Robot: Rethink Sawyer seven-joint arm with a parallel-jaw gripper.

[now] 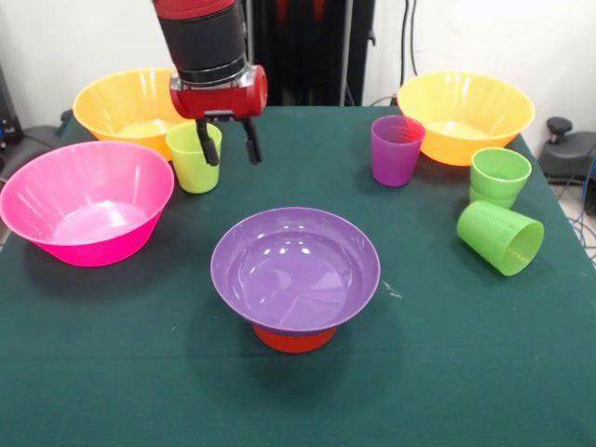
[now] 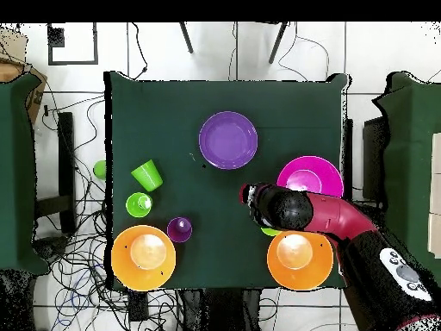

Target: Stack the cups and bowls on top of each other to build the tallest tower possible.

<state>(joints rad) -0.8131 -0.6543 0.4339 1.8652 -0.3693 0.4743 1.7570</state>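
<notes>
Jaws of the red and black gripper (image 1: 227,142) stand parted and pointing down, one black finger hanging in front of the small yellow-green tapered plastic cup (image 1: 194,158), the other hanging clear beside it; whether anything is pinched yet I cannot tell for sure, and the cup looks to stand on the green cloth tabletop (image 1: 112,372). By my judgement the tower is barely begun: the medium glossy purple plastic bowl (image 1: 295,267) sits on the small orange bowl (image 1: 293,339), which shows only as a rim beneath it near the tabletop's middle, and nothing rests on top. Left loose are the big pink glossy bowl (image 1: 87,202), two big orange-yellow bowls (image 1: 130,104) (image 1: 465,115), the translucent purple tumbler (image 1: 397,150), one green cup upright (image 1: 500,177) and another green cup lying on its side (image 1: 500,237) just beside it. All pieces are smooth, shiny, round and tapered, likely slippery and prone to nesting rather than adding height.
</notes>
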